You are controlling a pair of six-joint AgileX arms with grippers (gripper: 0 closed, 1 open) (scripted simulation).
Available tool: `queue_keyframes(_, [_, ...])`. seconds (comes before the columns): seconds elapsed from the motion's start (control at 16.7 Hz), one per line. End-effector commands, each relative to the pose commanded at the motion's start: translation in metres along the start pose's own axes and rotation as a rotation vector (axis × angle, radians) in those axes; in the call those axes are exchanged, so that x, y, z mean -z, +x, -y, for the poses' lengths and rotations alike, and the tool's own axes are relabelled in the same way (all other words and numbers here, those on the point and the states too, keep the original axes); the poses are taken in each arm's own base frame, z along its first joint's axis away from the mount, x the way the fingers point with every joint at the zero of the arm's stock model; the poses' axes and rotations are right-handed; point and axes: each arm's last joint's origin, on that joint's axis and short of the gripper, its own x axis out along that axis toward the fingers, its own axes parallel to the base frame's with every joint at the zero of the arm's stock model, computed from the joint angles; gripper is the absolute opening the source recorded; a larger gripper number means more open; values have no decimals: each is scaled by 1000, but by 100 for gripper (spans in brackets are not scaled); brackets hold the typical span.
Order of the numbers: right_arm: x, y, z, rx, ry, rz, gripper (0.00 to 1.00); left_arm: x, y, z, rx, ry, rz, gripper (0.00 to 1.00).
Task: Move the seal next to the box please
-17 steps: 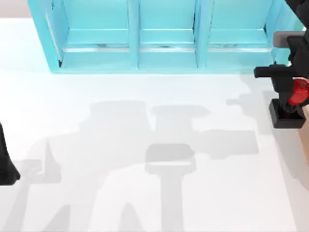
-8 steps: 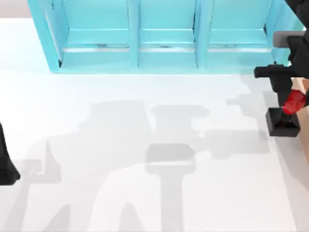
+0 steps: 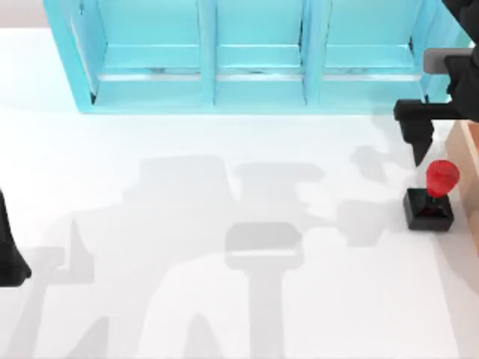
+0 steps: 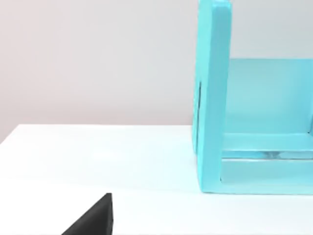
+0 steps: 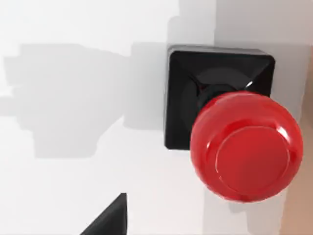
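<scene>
The seal (image 3: pixel 430 198) stands upright on the worktop (image 3: pixel 224 299) at the right of the frame, just beside the box (image 3: pixel 470 161), perhaps not touching. The right tool (image 3: pixel 419 146) hangs just above it toward the cabinet (image 3: pixel 224 60), holding nothing; how wide it gapes I cannot tell. The left arm sits parked at the left edge.

We find no readable text, label, brand, number or sign in any view. The seal (image 3: pixel 432 196) carries none: its red knob (image 5: pixel 246 146) is plain and glossy, its black base (image 5: pixel 183 93) unmarked. The turquoise cabinet (image 3: pixel 254 56) has bare panels and shelves. The visible strip of the tan box (image 3: pixel 468 161) at the right edge is unmarked. The white tabletop (image 3: pixel 224 299) bears nothing but shadows.
</scene>
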Motion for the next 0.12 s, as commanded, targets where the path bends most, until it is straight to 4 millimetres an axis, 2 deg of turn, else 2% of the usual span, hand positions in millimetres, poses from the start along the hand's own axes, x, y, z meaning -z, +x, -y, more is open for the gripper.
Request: queue_keyframes(0.12, [0, 0, 0, 0, 0, 0, 100, 0, 0, 0, 0, 0, 0, 100])
